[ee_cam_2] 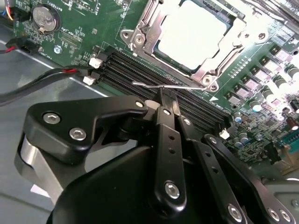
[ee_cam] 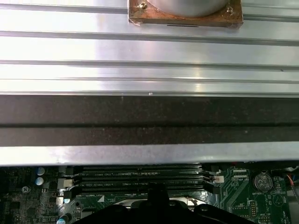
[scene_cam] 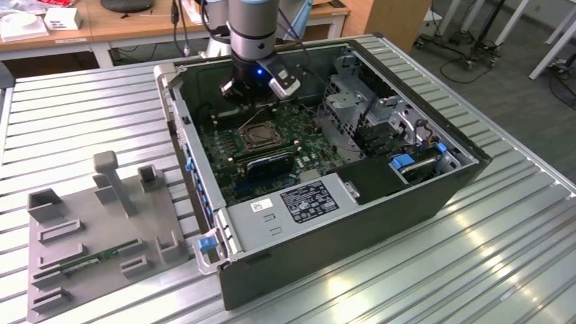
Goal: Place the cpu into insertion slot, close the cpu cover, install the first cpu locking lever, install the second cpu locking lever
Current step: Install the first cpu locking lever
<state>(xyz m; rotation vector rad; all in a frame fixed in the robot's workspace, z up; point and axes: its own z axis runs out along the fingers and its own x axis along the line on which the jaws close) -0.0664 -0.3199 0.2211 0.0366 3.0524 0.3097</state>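
Observation:
In the second wrist view the cpu point(ee_cam_2: 194, 32) lies flat in the insertion slot, its pale metal top showing through the cut-out of the cpu cover point(ee_cam_2: 140, 37), which is down over it. A thin wire locking lever point(ee_cam_2: 145, 85) slants away from the cover's edge over the memory slots. My gripper point(ee_cam_2: 167, 95) is shut, and its fingertips touch this lever. In the exterior view the gripper point(scene_cam: 250, 106) hangs inside the open computer case, just behind the insertion slot point(scene_cam: 255, 137) on the green motherboard point(scene_cam: 297, 128).
Long black memory slots point(ee_cam_2: 131, 70) lie right under the fingers. A coin battery point(ee_cam_2: 45, 17) and red and black cables point(ee_cam_2: 46, 74) are close by. The case walls point(scene_cam: 180, 128), a drive cage point(scene_cam: 360, 115) and the power supply point(scene_cam: 297, 202) hem the board in. A grey fixture point(scene_cam: 99, 229) stands on the slatted table.

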